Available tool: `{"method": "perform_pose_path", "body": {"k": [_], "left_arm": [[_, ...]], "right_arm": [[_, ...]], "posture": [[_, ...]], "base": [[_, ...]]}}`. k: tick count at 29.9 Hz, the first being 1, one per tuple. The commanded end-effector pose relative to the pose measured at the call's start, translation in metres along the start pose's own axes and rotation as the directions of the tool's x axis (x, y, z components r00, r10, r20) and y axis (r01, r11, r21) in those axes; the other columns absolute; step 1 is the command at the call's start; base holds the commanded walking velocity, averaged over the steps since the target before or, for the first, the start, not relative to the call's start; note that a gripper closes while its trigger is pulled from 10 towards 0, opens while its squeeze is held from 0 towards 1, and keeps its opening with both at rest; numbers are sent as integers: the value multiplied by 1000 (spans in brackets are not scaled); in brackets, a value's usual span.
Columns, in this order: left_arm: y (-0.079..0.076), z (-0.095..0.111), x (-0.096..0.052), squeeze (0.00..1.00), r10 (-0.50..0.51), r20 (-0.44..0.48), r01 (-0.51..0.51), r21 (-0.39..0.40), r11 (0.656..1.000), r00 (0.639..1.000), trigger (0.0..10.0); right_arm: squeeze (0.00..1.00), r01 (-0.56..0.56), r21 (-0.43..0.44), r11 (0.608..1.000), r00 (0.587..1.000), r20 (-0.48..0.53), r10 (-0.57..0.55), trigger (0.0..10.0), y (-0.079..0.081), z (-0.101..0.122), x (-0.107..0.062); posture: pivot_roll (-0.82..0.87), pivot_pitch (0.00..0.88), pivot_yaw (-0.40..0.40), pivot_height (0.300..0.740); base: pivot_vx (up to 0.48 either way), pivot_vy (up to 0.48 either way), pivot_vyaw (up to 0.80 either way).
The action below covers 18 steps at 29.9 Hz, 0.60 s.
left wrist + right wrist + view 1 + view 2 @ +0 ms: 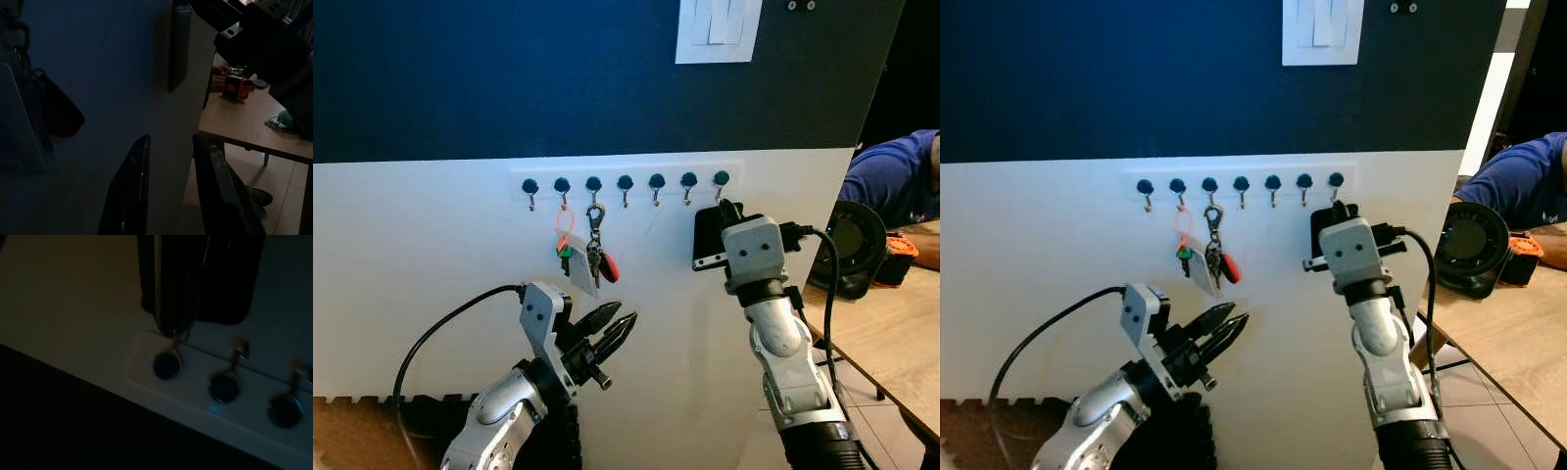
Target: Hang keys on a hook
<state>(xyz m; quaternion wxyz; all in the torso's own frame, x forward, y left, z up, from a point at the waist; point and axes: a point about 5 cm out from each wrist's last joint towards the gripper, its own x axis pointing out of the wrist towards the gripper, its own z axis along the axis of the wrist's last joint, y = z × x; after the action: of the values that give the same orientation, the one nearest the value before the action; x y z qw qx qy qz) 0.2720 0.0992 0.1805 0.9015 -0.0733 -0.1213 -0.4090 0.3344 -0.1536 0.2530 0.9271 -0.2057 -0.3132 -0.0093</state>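
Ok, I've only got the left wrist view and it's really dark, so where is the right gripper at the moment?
Observer: The right gripper is raised to the rightmost hook of the hook rail.
Operator: Are any keys hanging already?
Observer: Yes, two: the orange-loop bunch on the second hook from the left, and the red-tag bunch on the third.
Operator: And my left gripper?
Observer: The left gripper is open, lower than those bunches and just to their right, touching neither.

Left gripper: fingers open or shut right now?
Open and empty. The left gripper shows a clear gap between its two black fingers, with wall and floor visible through it. It sits below the hung keys.
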Motion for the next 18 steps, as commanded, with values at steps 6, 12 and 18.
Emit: {"method": "perform_pose_path", "body": {"k": [6, 12, 18], "left_arm": [[-3, 2, 1, 0, -6, -13, 6, -13, 1000, 1000, 10000], [-2, 2, 0, 0, -2, -18, 1, -11, 1000, 1000, 10000], [-2, 3, 1, 0, 3, -17, -3, -11, 1000, 1000, 10000]], "right_arm": [[0, 35, -35, 999, 999, -29, -37, 10000, -10, 2, 7], [0, 8, -37, 999, 999, -38, -9, 10000, -8, 3, 11], [0, -2, -24, 1000, 1000, -16, 2, 10000, -5, 8, 14]], "posture": [[56, 27, 18, 740], [59, 28, 18, 740], [60, 29, 18, 740]], "base": [[0, 0, 0], [0, 0, 0], [0, 0, 0]]}}
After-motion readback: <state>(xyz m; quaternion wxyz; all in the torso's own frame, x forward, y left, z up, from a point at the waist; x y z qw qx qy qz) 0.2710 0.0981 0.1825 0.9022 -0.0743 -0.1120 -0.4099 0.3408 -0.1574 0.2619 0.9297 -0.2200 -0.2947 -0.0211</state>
